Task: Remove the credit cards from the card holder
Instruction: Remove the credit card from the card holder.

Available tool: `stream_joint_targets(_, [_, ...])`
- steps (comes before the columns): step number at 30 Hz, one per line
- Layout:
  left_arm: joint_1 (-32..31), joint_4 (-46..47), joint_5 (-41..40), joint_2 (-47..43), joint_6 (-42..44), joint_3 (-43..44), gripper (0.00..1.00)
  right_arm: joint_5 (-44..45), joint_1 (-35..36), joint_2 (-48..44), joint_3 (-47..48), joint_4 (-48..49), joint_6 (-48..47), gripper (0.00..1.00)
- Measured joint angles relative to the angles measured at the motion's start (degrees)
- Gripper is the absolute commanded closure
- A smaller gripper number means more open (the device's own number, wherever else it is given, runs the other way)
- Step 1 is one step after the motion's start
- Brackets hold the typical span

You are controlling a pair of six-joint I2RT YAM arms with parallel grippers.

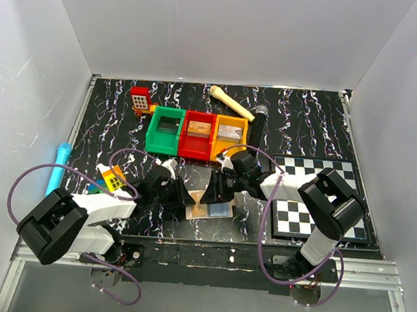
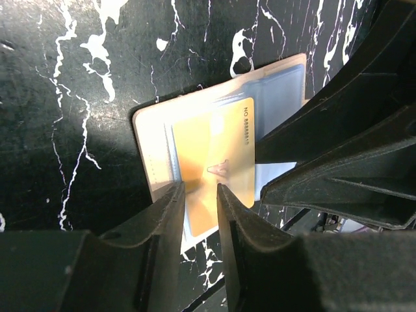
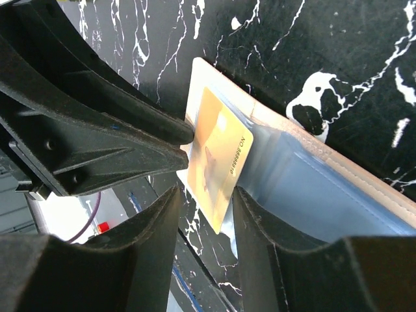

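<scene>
The card holder (image 1: 218, 211) lies open on the black marbled table near the front edge, cream rim and pale blue inside (image 2: 153, 143) (image 3: 312, 188). One credit card (image 2: 221, 143), yellow-orange with a whitish glare and a dark printed number, lies on its left panel and sticks a little past the holder's edge (image 3: 218, 156). My left gripper (image 1: 187, 198) (image 2: 201, 188) has its jaws a narrow gap apart, tips down over the card's near end. My right gripper (image 1: 211, 193) (image 3: 208, 192) faces it from the other side, jaws a little apart, the card's corner between them. Other cards are not visible.
Green (image 1: 165, 130), red (image 1: 198, 135) and orange (image 1: 229, 137) bins stand behind the grippers. A checkered board (image 1: 321, 199) lies to the right. A blue toy microphone and a coloured cube (image 1: 111, 180) lie at the left. White walls enclose the table.
</scene>
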Motion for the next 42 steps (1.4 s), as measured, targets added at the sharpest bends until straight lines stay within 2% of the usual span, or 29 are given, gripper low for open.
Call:
stream_joint_targets(12, [-0.02, -5.03, -1.73, -6.23, 2.36, -0.11, 0.72, -1.57, 0.42, 0.72, 0.0, 1.01, 0.48, 0.54])
stream_joint_targets(29, [0.0, -6.19, -2.36, -2.36, 3.32, 0.46, 0.99, -2.12, 0.42, 0.74, 0.0, 1.01, 0.48, 0.55])
stream_joint_targets(42, [0.22, -4.48, -1.01, 0.94, 3.78, 1.9, 1.0, -3.5, -0.15, 1.29, -0.02, 1.7, 1.88, 0.54])
